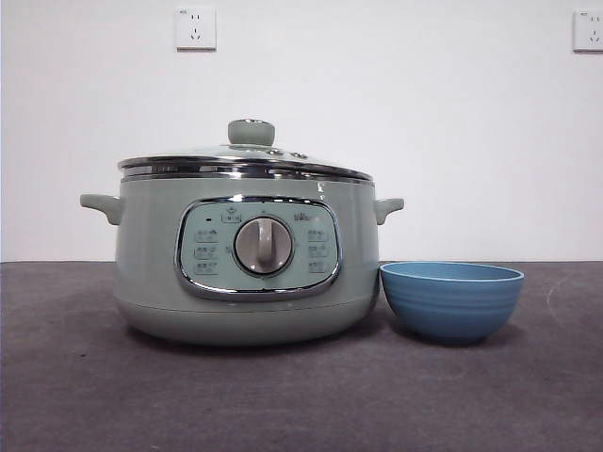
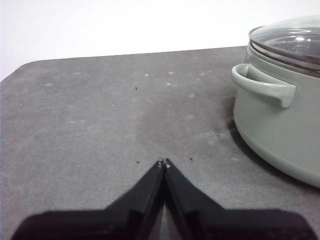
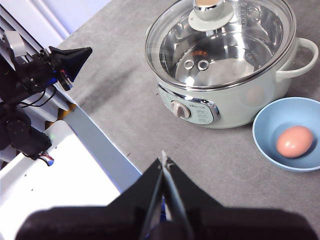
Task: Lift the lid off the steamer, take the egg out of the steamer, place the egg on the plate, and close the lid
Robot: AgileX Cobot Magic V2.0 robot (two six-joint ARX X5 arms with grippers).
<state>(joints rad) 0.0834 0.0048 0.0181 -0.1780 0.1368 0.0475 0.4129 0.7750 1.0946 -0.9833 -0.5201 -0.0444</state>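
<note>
The pale green steamer (image 1: 250,254) stands on the grey table with its glass lid (image 1: 247,155) seated on it, knob up. The blue plate (image 1: 452,299), a small bowl, sits just right of it. In the right wrist view the lid (image 3: 225,42) covers the steamer (image 3: 235,100) and a brown egg (image 3: 295,141) lies in the plate (image 3: 272,130). My right gripper (image 3: 164,157) is shut and empty, high above the table's front. My left gripper (image 2: 163,163) is shut and empty, low over the table beside the steamer's handle (image 2: 262,87).
The table's front edge and a white base with the other arm's black hardware (image 3: 30,80) show in the right wrist view. Two wall sockets (image 1: 195,27) hang on the white wall behind. Bare grey tabletop (image 2: 100,110) lies left of the steamer.
</note>
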